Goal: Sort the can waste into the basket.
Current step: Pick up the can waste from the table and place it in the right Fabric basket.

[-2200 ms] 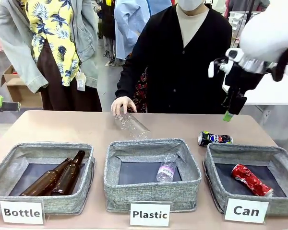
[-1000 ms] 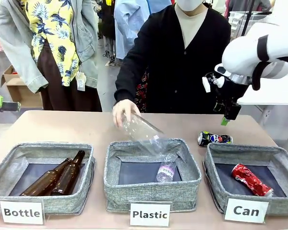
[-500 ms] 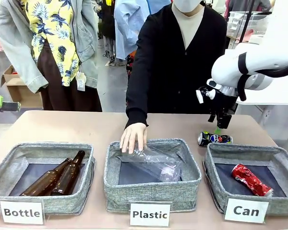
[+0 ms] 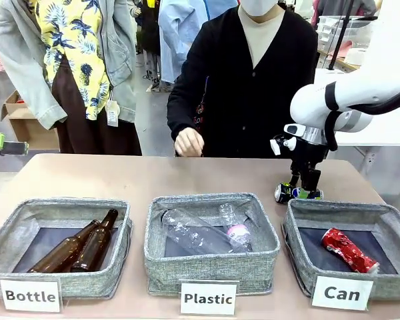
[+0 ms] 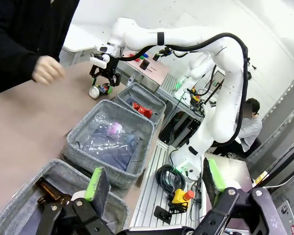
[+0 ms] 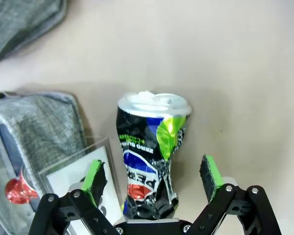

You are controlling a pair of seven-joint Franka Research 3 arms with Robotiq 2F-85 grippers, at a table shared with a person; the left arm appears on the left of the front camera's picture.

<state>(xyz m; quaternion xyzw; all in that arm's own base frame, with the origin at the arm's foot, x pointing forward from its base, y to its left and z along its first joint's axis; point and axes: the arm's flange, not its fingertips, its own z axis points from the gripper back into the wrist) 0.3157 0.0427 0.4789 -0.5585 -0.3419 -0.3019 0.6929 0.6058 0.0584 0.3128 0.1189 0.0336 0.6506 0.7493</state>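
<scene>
From the front we lose most of the dark can (image 4: 298, 193) behind the right gripper (image 4: 303, 189), whose fingers cover its middle, so we cannot judge from there whether the pads touch it. The right wrist view settles more: the green pads (image 6: 93, 176) stand wide on either side of the dented can, with table showing between can and each pad, so the jaws are spread and nothing is grasped. The can's lower end is cut off by the gripper body.

The dark can lies on its side on the table just behind the far rim of the "Can" basket (image 4: 298, 230), its long axis running roughly along that rim, silver end toward the middle basket. The crushed red can (image 4: 349, 250) already lies inside the "Can" basket, slanted, upper end toward the far left corner.

The right arm bends in from the right edge, wrist turned straight down over the can. The left gripper (image 5: 152, 183) hangs high over the robot's side, fingers parted and empty; its mount is cropped at the bottom edge.

The person's hand (image 4: 189, 142) is held up at the far table edge, loosely curled, probably empty.
</scene>
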